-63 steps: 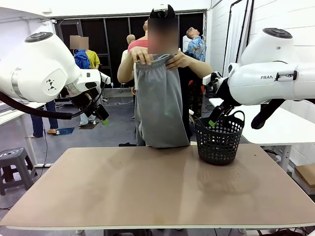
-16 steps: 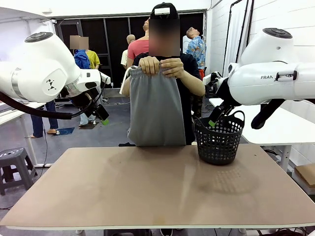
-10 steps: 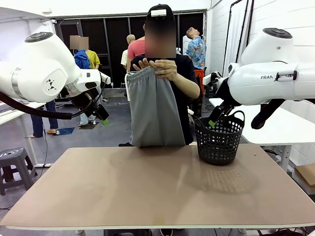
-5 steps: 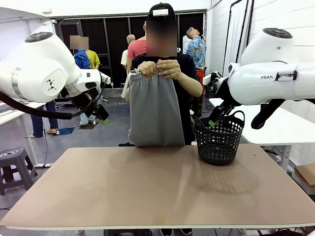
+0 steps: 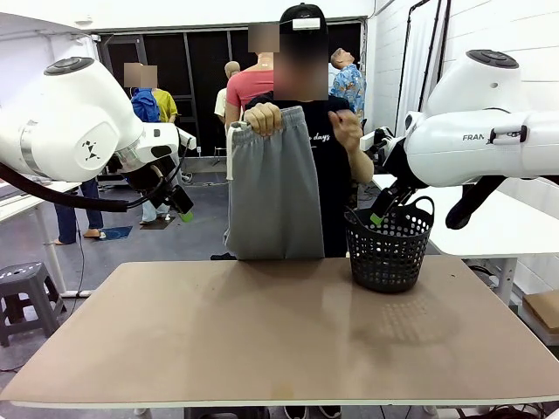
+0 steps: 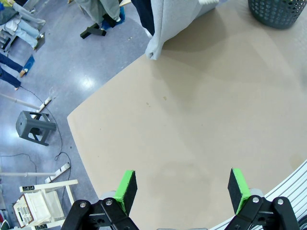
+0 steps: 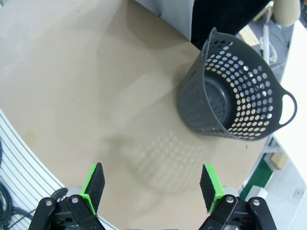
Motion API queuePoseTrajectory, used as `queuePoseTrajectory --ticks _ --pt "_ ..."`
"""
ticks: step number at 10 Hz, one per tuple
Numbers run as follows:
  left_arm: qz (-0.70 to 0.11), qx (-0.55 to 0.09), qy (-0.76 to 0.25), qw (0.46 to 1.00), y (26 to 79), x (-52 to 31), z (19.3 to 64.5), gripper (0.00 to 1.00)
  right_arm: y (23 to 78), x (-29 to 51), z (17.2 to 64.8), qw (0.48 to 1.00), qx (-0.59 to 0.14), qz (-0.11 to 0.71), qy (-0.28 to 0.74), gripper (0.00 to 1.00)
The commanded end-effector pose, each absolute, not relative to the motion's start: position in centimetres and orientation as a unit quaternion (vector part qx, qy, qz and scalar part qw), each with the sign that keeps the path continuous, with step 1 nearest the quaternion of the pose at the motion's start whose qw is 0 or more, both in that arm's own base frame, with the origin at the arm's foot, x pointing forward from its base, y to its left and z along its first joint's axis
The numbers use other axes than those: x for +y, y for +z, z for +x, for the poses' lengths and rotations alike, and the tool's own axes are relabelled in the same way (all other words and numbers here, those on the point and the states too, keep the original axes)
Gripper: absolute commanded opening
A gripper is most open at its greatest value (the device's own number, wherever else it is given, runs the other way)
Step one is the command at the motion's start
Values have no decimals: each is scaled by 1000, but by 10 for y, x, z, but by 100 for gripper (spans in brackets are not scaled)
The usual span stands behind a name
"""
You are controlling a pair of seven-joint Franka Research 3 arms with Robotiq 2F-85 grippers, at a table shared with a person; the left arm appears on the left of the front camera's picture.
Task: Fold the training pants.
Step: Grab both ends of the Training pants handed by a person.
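While the person at the far side held the training pants (image 5: 272, 188) up by the gathered waistband in one hand (image 5: 263, 118), the light grey garment hung in the air as a narrow, doubled-over panel. Its lower end dropped to the far edge of the surface (image 5: 262, 340); whether the fabric touched that edge could not be told. The person's other hand (image 5: 351, 129) was raised beside the pants, apart from the cloth. A black mesh basket (image 5: 389, 249) stood upright on the far right part of the surface, just beside the hanging pants, and the right wrist view looked down onto its bare bottom. The left end effector (image 6: 182, 186) hovered above the bare left part of the surface, released, its green-padded fingers spread wide with nothing between them. The right end effector (image 7: 152, 184) was likewise released and grasped nothing, poised above the surface near the basket. In the front view both white arms were raised clear of the surface, one on either side of the person.
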State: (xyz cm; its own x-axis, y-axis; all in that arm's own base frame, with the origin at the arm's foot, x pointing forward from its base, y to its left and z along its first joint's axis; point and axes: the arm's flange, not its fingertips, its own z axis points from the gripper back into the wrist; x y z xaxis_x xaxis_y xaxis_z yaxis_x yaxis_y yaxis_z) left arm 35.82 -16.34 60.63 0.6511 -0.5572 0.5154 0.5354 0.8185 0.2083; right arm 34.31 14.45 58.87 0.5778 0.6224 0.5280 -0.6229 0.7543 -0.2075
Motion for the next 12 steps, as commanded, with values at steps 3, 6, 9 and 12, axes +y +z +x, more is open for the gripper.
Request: queuePoseTrajectory --ticks 3,6,9,12 --pt "19 -290 -301 908 607 -164 359 100 590 144 344 888 -297 1 350 100" --pt "19 -290 -301 908 607 -164 359 100 590 144 344 888 -297 1 350 100" --pt "19 -290 -301 908 607 -164 359 100 590 144 344 888 -297 1 350 100" --pt "19 -290 -301 908 607 -164 359 100 590 144 344 888 -297 1 350 100"
